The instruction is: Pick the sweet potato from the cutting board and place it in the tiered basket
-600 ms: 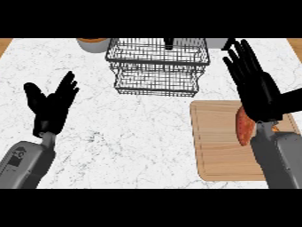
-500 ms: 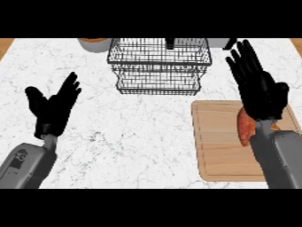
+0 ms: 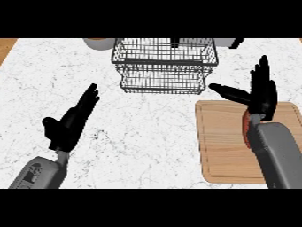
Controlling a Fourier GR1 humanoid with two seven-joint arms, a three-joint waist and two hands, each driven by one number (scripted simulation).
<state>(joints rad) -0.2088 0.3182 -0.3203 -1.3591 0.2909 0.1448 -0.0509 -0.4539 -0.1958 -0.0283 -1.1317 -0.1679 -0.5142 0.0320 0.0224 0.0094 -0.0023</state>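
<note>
Fingers [image 3: 263,73] of our right hand [image 3: 261,95] are straight and released, above the cutting board's [image 3: 222,146] far edge; our forearm covers most of the sweet potato [image 3: 246,128] (only a reddish sliver shows) on the board. The tiered basket [image 3: 164,65] stands beyond on the bench [image 3: 146,128]. Our left hand [image 3: 71,122] rests open. Since earlier, the right hand has turned edge-on.

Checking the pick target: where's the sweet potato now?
Head view, right side: the sweet potato lies on the cutting board, mostly hidden under the right forearm, just below the right hand.
</note>
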